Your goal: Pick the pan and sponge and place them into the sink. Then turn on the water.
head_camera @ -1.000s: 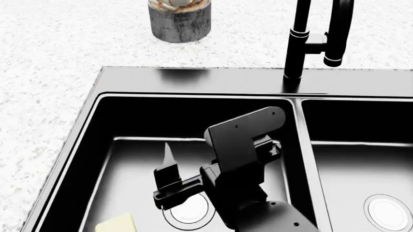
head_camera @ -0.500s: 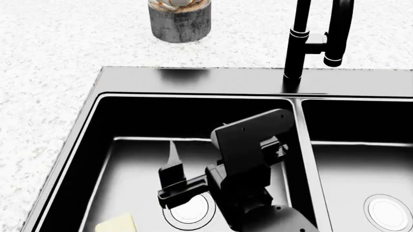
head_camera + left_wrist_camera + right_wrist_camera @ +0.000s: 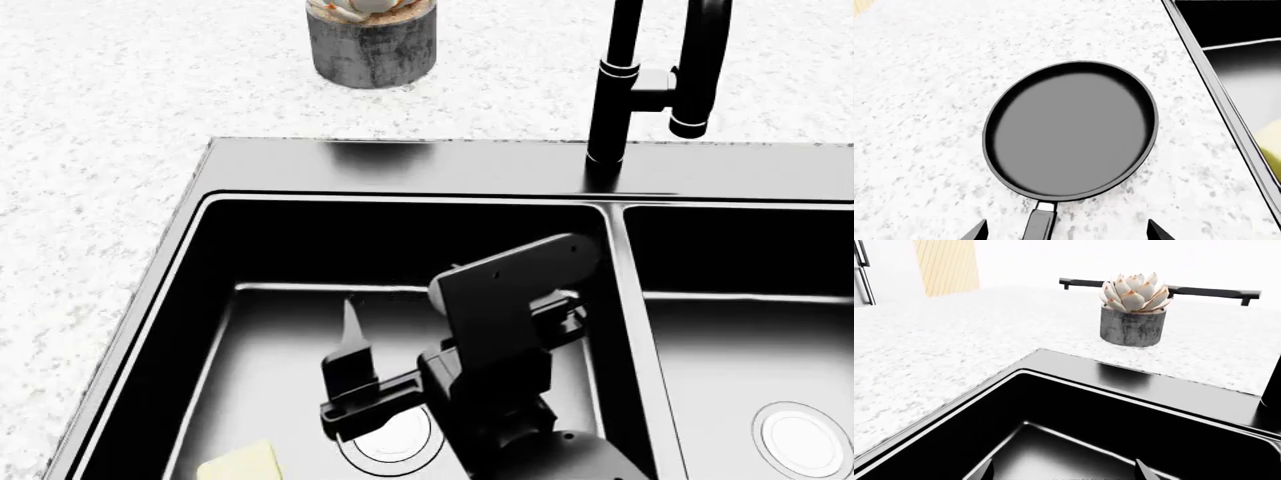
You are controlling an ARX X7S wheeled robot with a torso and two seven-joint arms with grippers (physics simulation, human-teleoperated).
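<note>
The pan (image 3: 1069, 131) is seen flat on the worktop (image 3: 914, 75) beside the sink (image 3: 1227, 100), handle pointed between the wide-open, empty left gripper (image 3: 1065, 231), the nearer one.

A: What is standing on the counter (image 3: 94, 120)?
B: A succulent (image 3: 1135, 291) is sitting upright in a grey pot (image 3: 1132, 326).
A: And behind it?
B: A black rail (image 3: 1214, 291) is running along the far edge.

sponge (image 3: 242, 464) in sink's (image 3: 200, 215) left basin, pan (image 3: 1069, 130) on counter (image 3: 914, 75) beside sink — plant (image 3: 371, 38) behind
</note>
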